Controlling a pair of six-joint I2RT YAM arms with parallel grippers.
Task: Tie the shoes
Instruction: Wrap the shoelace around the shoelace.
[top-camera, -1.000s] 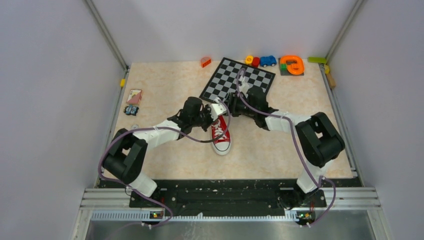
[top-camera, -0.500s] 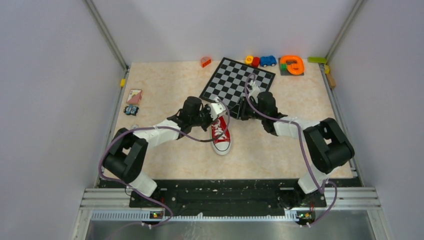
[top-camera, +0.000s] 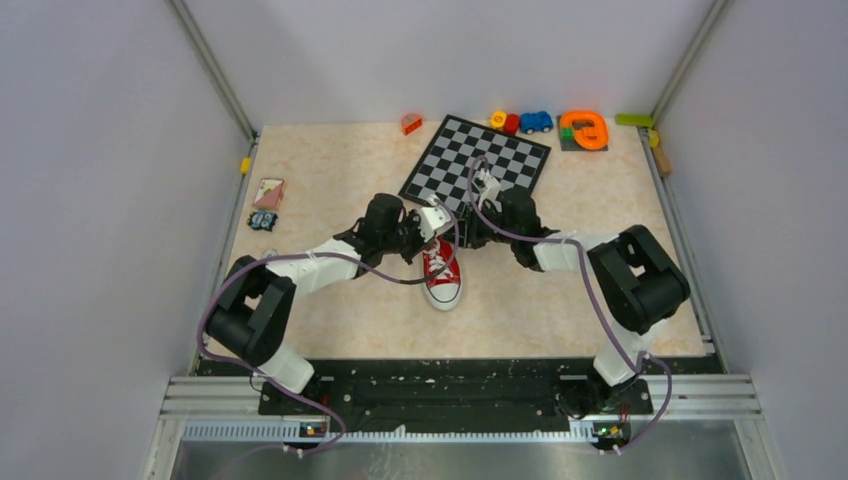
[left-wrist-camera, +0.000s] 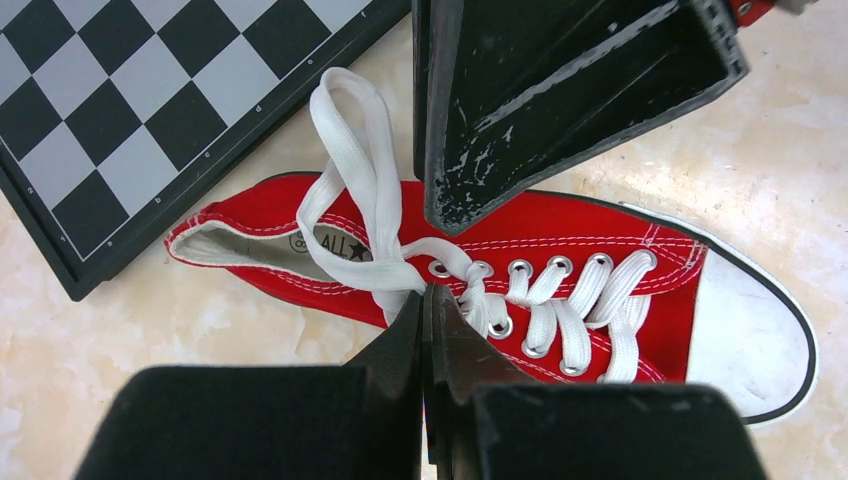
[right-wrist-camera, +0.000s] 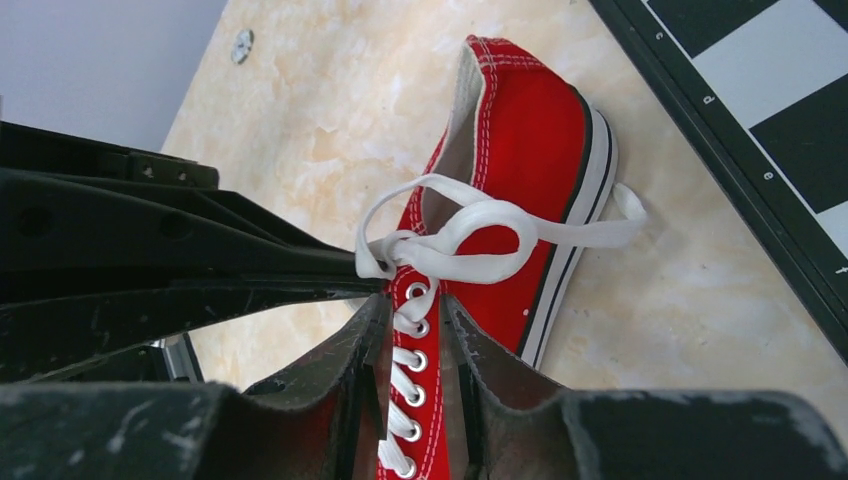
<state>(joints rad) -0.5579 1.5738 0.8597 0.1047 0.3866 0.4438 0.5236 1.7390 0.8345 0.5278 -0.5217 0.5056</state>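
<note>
One red sneaker (top-camera: 441, 276) lies mid-table (top-camera: 330, 170). Its long axis runs near to far, with the white toe cap toward the near edge and the heel toward the far side. Its white laces (left-wrist-camera: 560, 300) form two loose loops that cross at the top eyelets. The left gripper (left-wrist-camera: 427, 300) is pressed shut at that crossing; whether it pinches lace I cannot tell. The right gripper (right-wrist-camera: 412, 315) stands narrowly apart, straddling the upper eyelets. One chessboard (top-camera: 450, 150) lies just beyond the heel.
</note>
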